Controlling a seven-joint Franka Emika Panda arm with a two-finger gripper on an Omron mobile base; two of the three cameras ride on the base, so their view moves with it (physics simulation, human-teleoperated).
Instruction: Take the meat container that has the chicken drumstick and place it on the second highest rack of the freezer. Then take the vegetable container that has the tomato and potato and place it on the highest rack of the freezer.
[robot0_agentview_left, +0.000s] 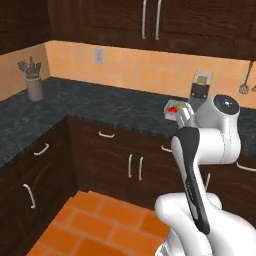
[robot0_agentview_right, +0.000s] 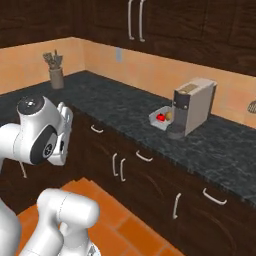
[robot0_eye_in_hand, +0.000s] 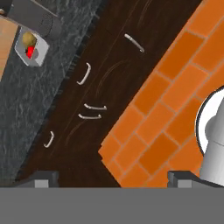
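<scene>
The vegetable container is a small white tray on the dark counter, right beside the coffee machine. It holds the red tomato and the tan potato. In the left base view the vegetable container is partly hidden behind my arm, with the tomato peeking out. In the hand view the vegetable container sits far off at the upper left with the tomato and potato. My gripper is open, empty, and high above the floor. The meat container, chicken drumstick and freezer are out of view.
A grey coffee machine stands on the L-shaped black stone counter. A utensil holder sits in the far left corner. Dark wooden base cabinets with curved handles line the counter, above an orange tiled floor.
</scene>
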